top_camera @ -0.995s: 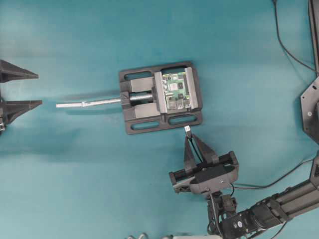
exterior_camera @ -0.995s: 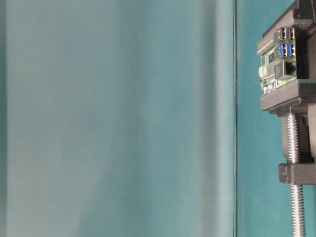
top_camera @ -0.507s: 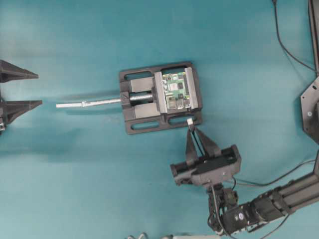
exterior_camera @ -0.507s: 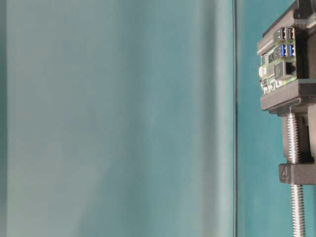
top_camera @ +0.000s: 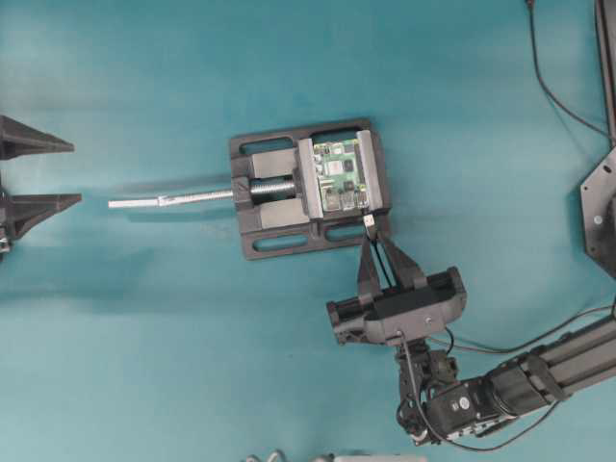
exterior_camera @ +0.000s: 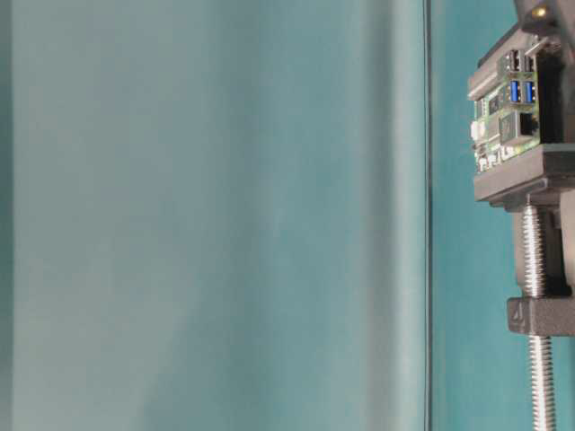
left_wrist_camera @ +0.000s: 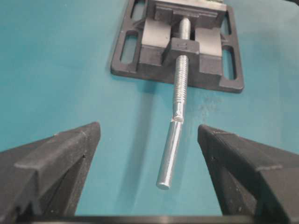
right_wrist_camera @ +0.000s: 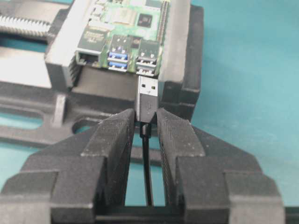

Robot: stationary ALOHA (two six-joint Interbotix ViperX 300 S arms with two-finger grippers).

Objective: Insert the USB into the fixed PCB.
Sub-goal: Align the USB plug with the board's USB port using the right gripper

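1. A plain teal table surface (top_camera: pixel 144 318) fills every view; no room beyond it shows.
2. The small green rectangular fixed PCB (top_camera: pixel 342 175) sits clamped in a black vise (top_camera: pixel 274 241) with a silver screw rod (top_camera: pixel 173 200).
3. The right gripper (right_wrist_camera: pixel 147 122) is clamped on the black, silver-tipped USB (right_wrist_camera: pixel 147 95), just short of the board's ports.
4. The left gripper (left_wrist_camera: pixel 147 140) stands wide apart, well away.

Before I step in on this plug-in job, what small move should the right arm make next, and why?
Probably ease the right gripper straight ahead. It pinches the USB plug, whose silver tip sits just short of the circuit board, roughly in line with its right-hand pair of ports and not yet in.
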